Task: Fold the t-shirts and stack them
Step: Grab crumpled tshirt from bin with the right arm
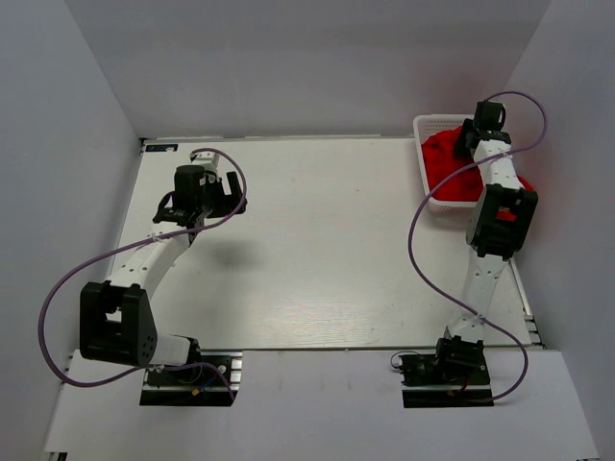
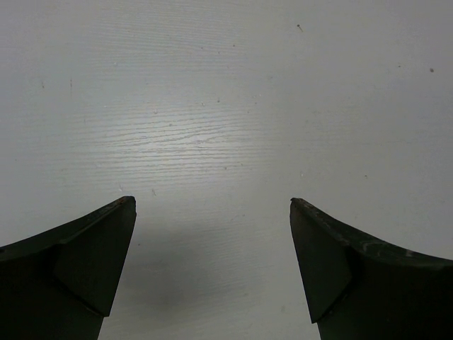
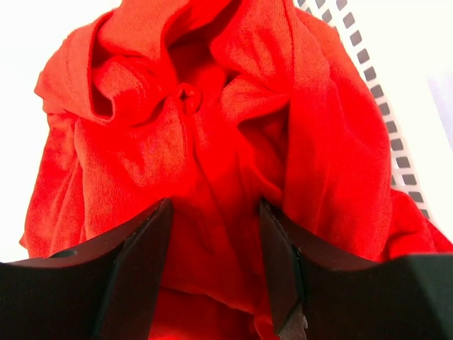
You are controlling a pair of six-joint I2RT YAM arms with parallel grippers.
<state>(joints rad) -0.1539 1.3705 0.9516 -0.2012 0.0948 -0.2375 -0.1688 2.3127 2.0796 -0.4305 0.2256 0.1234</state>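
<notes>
Several bright red t-shirts (image 1: pixel 444 160) lie crumpled in a heap inside a white lattice basket (image 1: pixel 430 122) at the table's far right. My right gripper (image 1: pixel 470 144) is lowered into the basket. In the right wrist view its jaws (image 3: pixel 214 205) stand apart around a fold of the red t-shirts (image 3: pixel 198 120), with cloth between and beside the fingers. My left gripper (image 1: pixel 233 195) hovers over the bare white table at the far left. In the left wrist view it (image 2: pixel 212 202) is wide open and empty.
The basket's lattice wall (image 3: pixel 386 99) shows at the upper right of the right wrist view. The white table (image 1: pixel 327 250) is walled by grey panels at the back and both sides. Purple cables loop beside each arm.
</notes>
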